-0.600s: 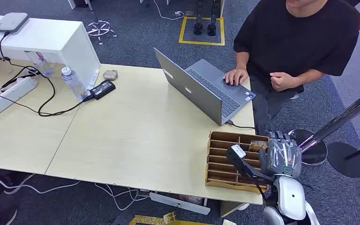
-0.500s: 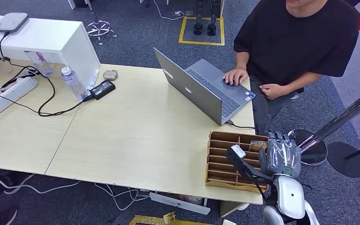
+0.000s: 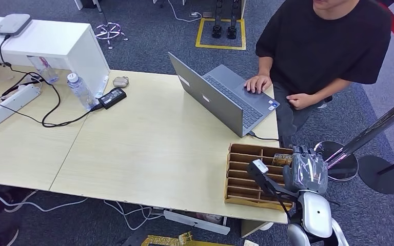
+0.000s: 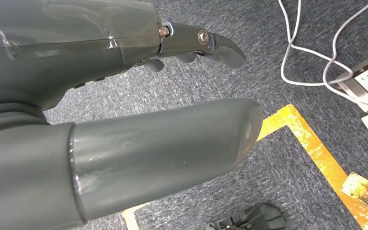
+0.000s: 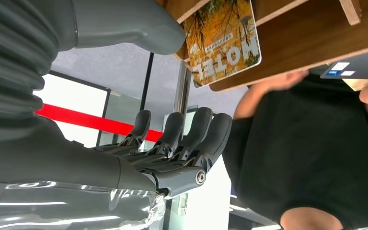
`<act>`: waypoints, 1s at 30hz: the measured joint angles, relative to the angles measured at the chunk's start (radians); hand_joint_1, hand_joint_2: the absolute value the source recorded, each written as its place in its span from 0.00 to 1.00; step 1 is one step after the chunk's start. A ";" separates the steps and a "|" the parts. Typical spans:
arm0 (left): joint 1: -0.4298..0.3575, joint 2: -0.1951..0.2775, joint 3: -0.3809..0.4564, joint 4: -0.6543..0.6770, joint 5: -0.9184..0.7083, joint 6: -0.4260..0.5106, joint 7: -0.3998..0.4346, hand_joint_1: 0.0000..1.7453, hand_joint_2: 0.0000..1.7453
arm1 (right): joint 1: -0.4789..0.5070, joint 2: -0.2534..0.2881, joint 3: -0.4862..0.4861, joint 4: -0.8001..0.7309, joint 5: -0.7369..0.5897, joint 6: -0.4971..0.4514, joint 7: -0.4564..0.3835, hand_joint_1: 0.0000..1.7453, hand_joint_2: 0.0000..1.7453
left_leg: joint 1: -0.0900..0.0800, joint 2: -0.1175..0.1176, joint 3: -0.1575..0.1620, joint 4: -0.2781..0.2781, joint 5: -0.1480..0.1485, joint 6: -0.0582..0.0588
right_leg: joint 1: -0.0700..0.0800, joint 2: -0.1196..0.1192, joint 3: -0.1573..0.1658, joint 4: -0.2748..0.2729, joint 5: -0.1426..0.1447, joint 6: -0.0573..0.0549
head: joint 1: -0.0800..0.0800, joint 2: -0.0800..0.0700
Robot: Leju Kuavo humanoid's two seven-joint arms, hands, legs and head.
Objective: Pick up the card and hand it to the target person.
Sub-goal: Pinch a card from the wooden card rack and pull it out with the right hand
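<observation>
The fingers (image 5: pixel 191 132) of the right hand (image 3: pixel 306 171) are seen spread a little and empty, held just beside the right end of the wooden card rack (image 3: pixel 243 177) at the near right corner of the bench (image 3: pixel 154 148). The card (image 5: pixel 223 38), an autumn-coloured piece printed HOTEL, is found standing in a far slot of that rack, close to the fingertips but not touched by them; in the head view it is glimpsed as a small yellow patch (image 3: pixel 282 160) just ahead of the hand. The left hand (image 4: pixel 124 120) is shown over grey carpet with yellow floor tape, thumb and fingers apart, nothing held. Beyond the rack, an open laptop (image 3: pixel 220 97) is set on the bench, and a person in a black shirt (image 3: pixel 323 46) is sitting at the far right, one hand on the laptop.
</observation>
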 joint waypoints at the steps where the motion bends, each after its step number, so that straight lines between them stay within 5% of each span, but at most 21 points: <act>1: 0.000 0.000 0.000 0.000 0.000 0.000 0.000 0.00 0.00 | 0.000 0.000 0.000 0.003 0.000 0.000 0.000 0.37 1.00 | 0.000 0.000 0.000 0.000 0.000 0.000 | 0.000 0.000 0.000 0.000 0.000 0.000 | 0.000 0.000; 12: 0.000 0.002 0.000 0.000 0.000 -0.005 -0.001 0.00 0.00 | -0.001 0.000 0.000 0.025 -0.014 0.006 0.001 0.29 1.00 | 0.000 0.000 0.000 0.000 0.000 0.000 | 0.000 0.000 0.000 0.000 0.000 0.000 | 0.000 0.000; 30: 0.000 0.003 0.000 0.000 0.003 -0.004 0.004 0.00 0.00 | -0.016 0.000 0.014 0.053 -0.031 0.013 0.000 0.50 1.00 | 0.000 0.000 0.000 0.000 0.000 0.000 | 0.000 0.000 0.000 0.000 0.000 0.000 | 0.000 0.000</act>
